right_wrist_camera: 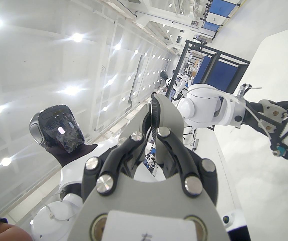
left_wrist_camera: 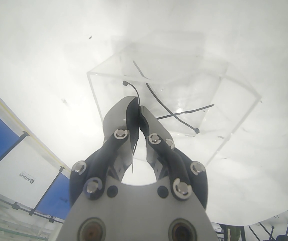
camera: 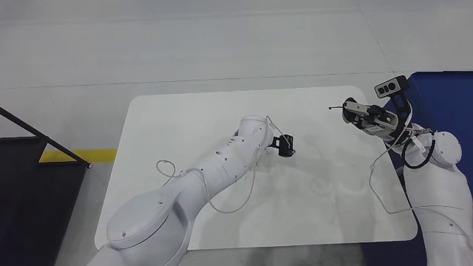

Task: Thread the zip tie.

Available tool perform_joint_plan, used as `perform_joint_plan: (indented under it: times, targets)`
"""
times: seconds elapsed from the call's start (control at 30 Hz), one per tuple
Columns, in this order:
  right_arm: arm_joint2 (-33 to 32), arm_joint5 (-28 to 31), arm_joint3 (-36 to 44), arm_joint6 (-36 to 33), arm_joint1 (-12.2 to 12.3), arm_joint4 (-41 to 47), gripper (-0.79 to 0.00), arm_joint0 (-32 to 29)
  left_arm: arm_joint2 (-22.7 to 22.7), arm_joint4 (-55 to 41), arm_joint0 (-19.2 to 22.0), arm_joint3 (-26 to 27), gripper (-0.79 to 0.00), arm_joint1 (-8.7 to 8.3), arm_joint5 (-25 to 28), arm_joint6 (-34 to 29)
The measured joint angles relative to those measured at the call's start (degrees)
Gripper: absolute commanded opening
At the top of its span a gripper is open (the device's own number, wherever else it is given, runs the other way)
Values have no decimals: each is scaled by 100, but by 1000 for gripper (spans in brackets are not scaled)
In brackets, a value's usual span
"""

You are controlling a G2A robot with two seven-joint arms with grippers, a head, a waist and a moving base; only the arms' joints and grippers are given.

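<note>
Centrally placed left gripper pinching a zip tie above a clear box.
Its fingers are pressed shut on the strap. The tie's long axis runs along the fingers, with the head poking just past the tips toward the box and the tail trailing back toward the wrist. Inside the box two loose ties lie crossed. From above, this gripper sits over the middle of the white table, well apart from every edge. The right gripper is near the table's far right edge, well apart from the left. Its fingers are closed, and a thin dark strand juts from the tips toward the table's middle; whether it is a tie cannot be told.
</note>
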State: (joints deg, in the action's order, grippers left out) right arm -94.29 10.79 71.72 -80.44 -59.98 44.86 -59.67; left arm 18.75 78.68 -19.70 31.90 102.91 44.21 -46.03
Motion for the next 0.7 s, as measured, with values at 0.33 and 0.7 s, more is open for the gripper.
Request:
perform_joint_plan:
  times: [0.33, 0.7]
  targets:
    - [0, 0, 0, 0, 0, 0, -785, 0, 173, -128, -36, 620, -785, -44, 382, -91]
    - [0, 0, 0, 0, 0, 0, -785, 0, 1316, 30, -1119, 3547, -785, -1015, 335, -1092]
